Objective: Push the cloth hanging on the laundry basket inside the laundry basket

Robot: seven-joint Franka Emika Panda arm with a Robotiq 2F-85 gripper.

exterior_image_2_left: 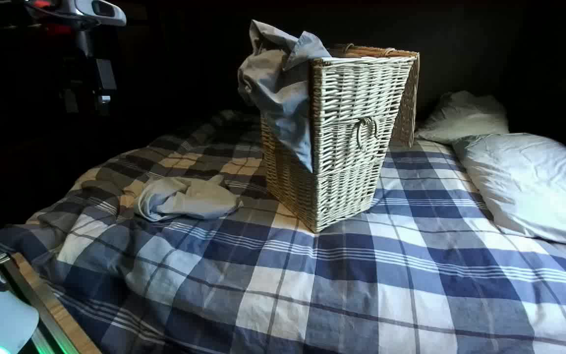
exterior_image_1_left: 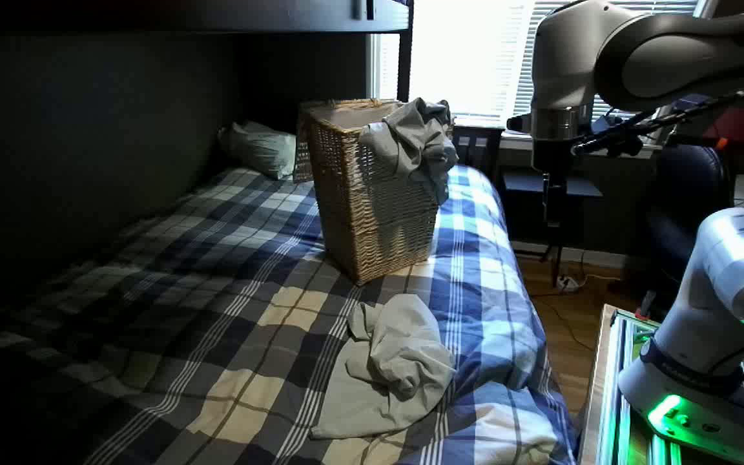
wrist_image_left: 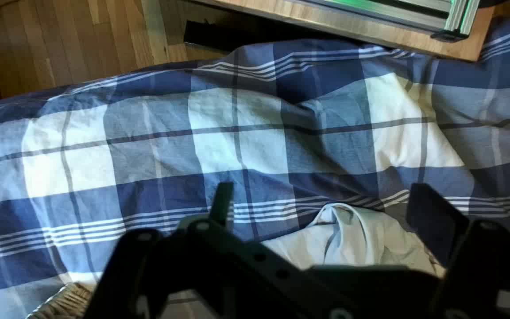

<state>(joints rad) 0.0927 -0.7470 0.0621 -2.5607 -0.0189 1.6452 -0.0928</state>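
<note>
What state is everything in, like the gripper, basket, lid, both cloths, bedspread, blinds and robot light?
Gripper: open, holding nothing
Bedspread: spread out, wrinkled
Laundry basket: upright on the bedspread
Basket lid: open, hanging down outside
Hanging cloth: draped over the laundry basket's edge, drooping outside
Loose cloth: crumpled on the bedspread
Window blinds: lowered
Robot base light: lit green

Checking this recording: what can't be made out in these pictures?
Laundry basket, inner bottom: hidden by its walls in both exterior views.
Loose cloth, lower part: hidden behind the hand in the wrist view.
Nearer pillow, one end: cut off by right edge in an exterior view.
</note>
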